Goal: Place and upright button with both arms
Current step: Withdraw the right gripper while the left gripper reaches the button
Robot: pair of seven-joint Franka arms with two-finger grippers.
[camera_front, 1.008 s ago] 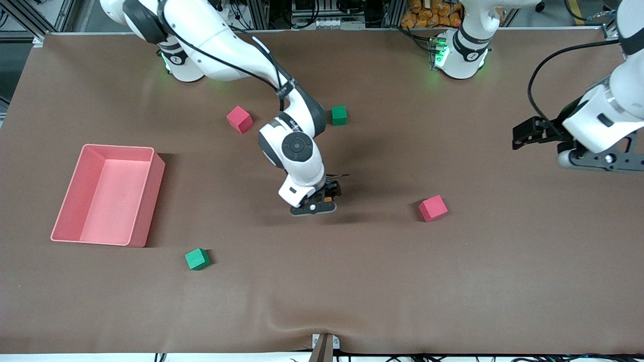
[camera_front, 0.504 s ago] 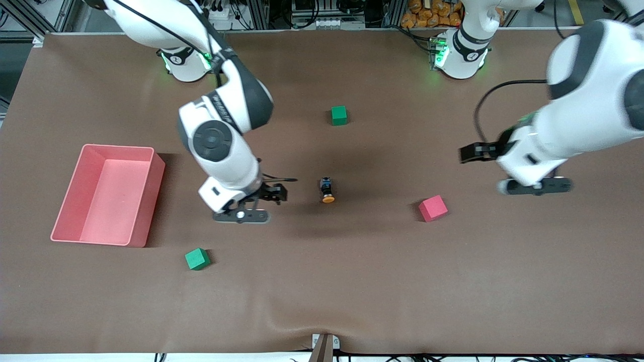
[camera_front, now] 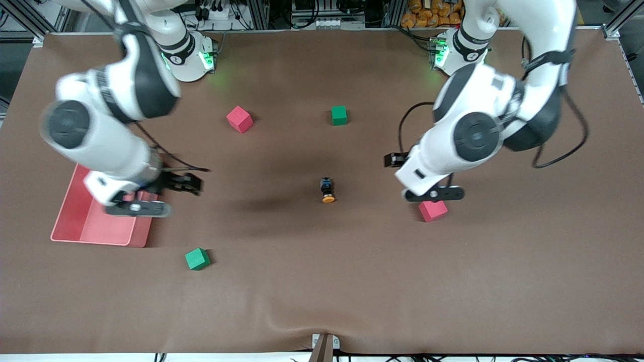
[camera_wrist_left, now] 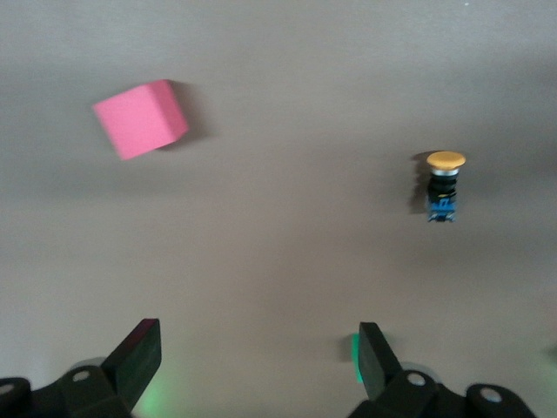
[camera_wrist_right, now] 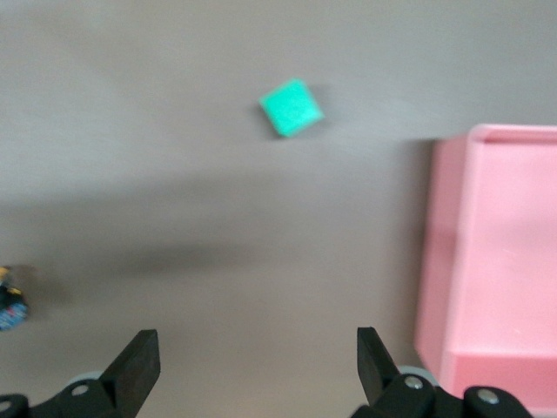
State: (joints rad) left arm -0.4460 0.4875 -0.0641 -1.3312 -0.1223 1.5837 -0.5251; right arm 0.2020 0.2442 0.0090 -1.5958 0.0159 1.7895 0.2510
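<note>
The button (camera_front: 327, 190) lies on its side mid-table, orange cap toward the front camera, black body with a blue mark. It also shows as the button (camera_wrist_left: 445, 185) in the left wrist view and, at the frame's edge, as the button (camera_wrist_right: 9, 305) in the right wrist view. My left gripper (camera_front: 397, 161) hangs open and empty over the table between the button and a red cube (camera_front: 432, 210); the left gripper (camera_wrist_left: 257, 361) has bare cloth between its fingers. My right gripper (camera_front: 183, 183) hangs open and empty beside the pink bin (camera_front: 75, 221); the right gripper (camera_wrist_right: 257, 361) holds nothing.
A red cube (camera_front: 239, 119) and a green cube (camera_front: 339, 115) sit closer to the robot bases. Another green cube (camera_front: 197, 259) lies nearer the front camera, close to the bin. The right wrist view shows a green cube (camera_wrist_right: 291, 107) and the bin (camera_wrist_right: 496, 261); the left wrist view shows a pink-red cube (camera_wrist_left: 139, 117).
The right gripper let go of the button and swung away to the pink bin. The left arm swept in from its end of the table to the red cube. The button stays put.
</note>
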